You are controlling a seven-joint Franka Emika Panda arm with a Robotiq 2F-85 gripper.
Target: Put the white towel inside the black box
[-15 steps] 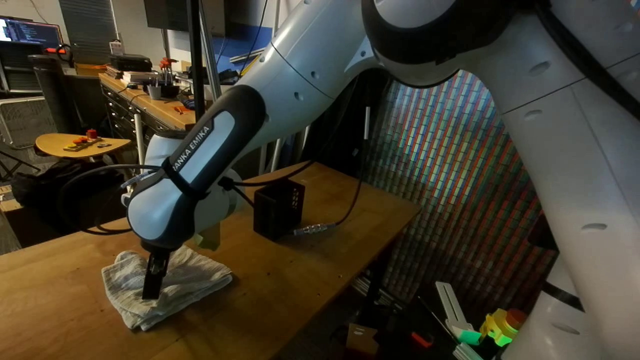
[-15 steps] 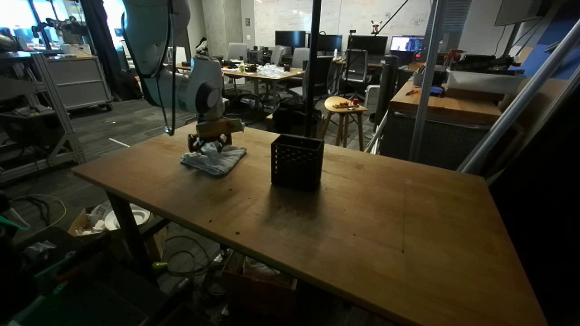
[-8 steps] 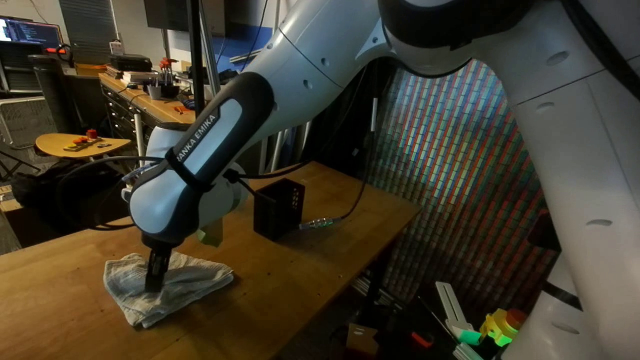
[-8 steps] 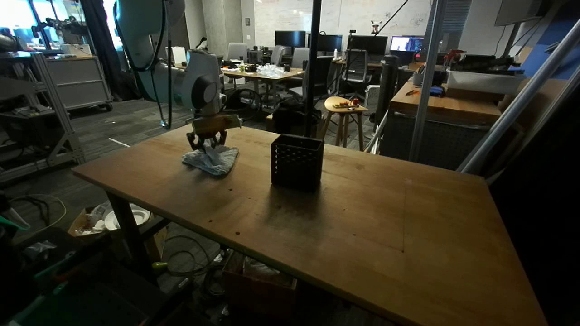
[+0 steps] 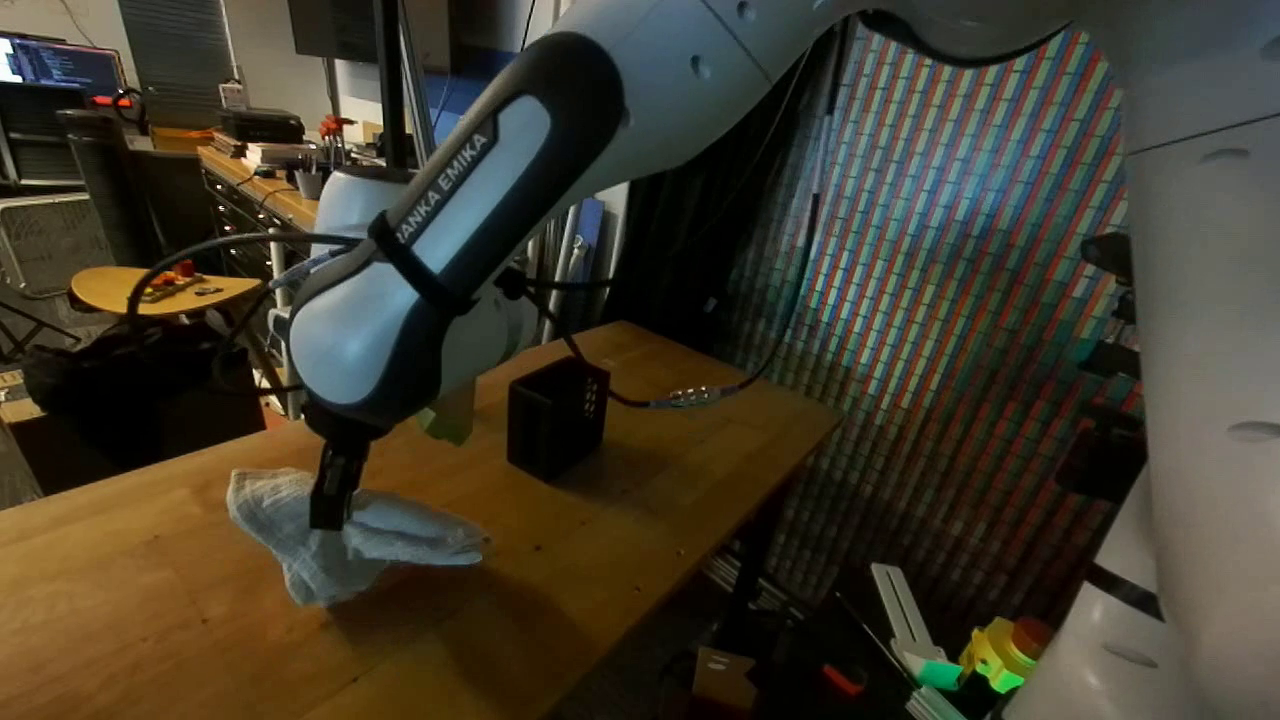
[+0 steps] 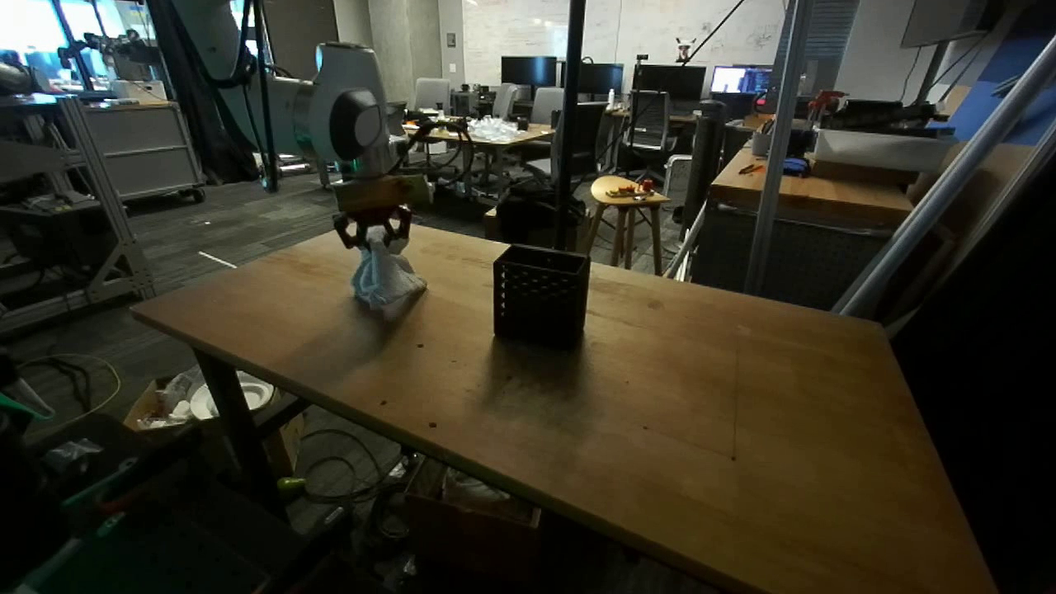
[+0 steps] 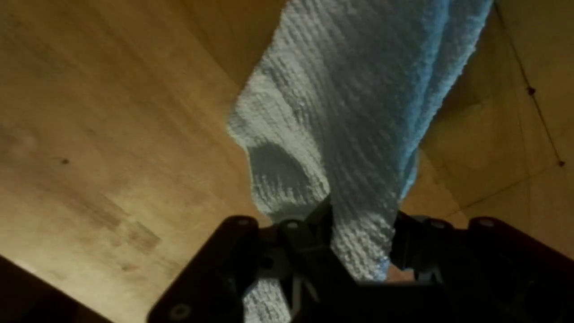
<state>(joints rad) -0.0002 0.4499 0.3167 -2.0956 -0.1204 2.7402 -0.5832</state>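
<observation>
A white ribbed cloth towel [image 7: 354, 112], tinged blue along one edge, hangs from a black two-fingered gripper [image 7: 363, 235] over a brown wooden table [image 6: 660, 396]. In the wrist view the jaws pinch a bunched fold of the towel, cloth filling the gap between the dark fingertips [image 7: 406, 240], while the larger part runs toward the top of that picture in long, soft creases. In an exterior view the towel droops to both sides of the gripper, and a shadow lies on the wood near it; whether its lowest fold fully clears the tabletop is hard to judge from these angles. A black rectangular box [image 6: 540, 297] with an open top and perforated walls stands upright on the table, and the towel is outside it, with a stretch of tabletop between the two. The white-and-black jointed robot arm [image 5: 450, 200] slants down across an exterior view to the gripper. Beyond the table, in both exterior views, a pale wooden stool [image 6: 609, 183] carries small red and yellow objects [image 6: 646, 186]. A tall panel patterned in red, green and blue bricks [image 5: 950, 250] rises past the table's far corner in an exterior view.
</observation>
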